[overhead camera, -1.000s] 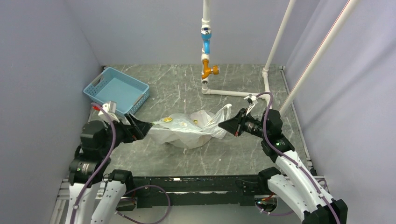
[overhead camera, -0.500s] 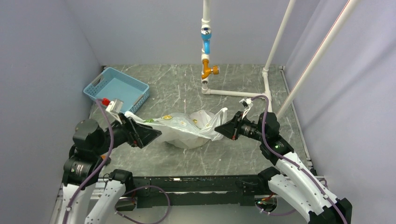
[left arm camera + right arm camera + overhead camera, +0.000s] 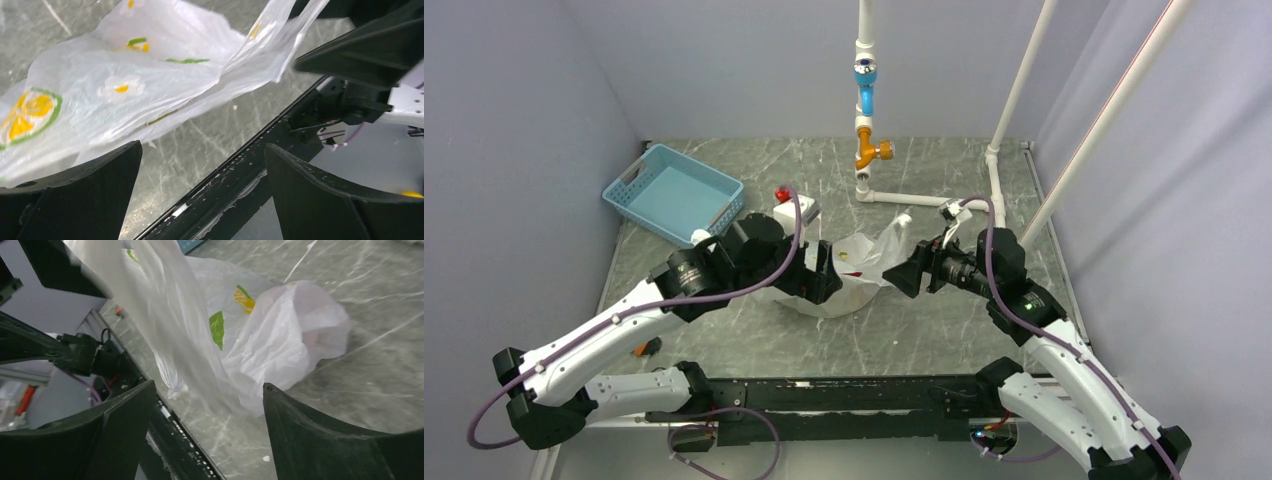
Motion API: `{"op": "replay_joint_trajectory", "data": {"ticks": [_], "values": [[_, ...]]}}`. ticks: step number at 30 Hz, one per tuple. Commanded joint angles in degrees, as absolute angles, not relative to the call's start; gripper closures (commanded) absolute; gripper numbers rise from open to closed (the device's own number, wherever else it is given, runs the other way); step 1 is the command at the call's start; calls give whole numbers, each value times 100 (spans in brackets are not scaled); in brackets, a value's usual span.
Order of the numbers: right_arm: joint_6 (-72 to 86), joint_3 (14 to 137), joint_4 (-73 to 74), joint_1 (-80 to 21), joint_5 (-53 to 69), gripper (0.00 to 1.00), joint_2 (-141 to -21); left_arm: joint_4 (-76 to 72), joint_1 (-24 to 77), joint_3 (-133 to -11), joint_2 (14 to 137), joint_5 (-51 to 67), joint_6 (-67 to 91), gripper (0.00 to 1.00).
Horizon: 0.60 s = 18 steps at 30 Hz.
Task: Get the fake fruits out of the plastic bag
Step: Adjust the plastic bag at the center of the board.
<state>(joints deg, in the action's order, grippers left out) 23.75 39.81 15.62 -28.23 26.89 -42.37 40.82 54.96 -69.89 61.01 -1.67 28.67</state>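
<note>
Near the middle of the table [image 3: 924, 340], the plastic bag [image 3: 864, 272] lies crumpled and slack between my two arms, its printed yellow-green marks facing up. I cannot pick out the fake fruits themselves. The right wrist view shows a rounded bulge with a faint pink tint at the bag's far end, and that may be one of them, but the film hides it.

The left gripper [image 3: 822, 285] sits at the bag's left side with its fingers spread wide and nothing between them. The right gripper [image 3: 906, 280] is at the bag's right end. Its fingers stand apart too, and a strip of film hangs loose through the gap, pinched by neither finger.

My worry is that nothing holds the bag. If I reach in with the left, the thin film will likely bunch up and slide along with the fingers, so I would close on plastic and not on fruit. The loose strip could also snag on the right fingers and tug the bag over, rolling fruit toward the near edge.

The blue basket [image 3: 720, 213] sits well apart to the left, and the white pipe [image 3: 865, 110] stands behind.
</note>
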Motion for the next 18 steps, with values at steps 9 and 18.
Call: {"op": "replay_joint_trajectory", "data": {"ticks": [9, 18], "values": [[1277, 5877, 2762, -2873, 1249, 6, -4169, 3540, 6021, -6029, 5506, -1897, 4330, 5], [1093, 7320, 2107, -3748, 1374, 3, -5431, 3066, 6034, -4595, 4217, -3035, 7825, 1]]}}
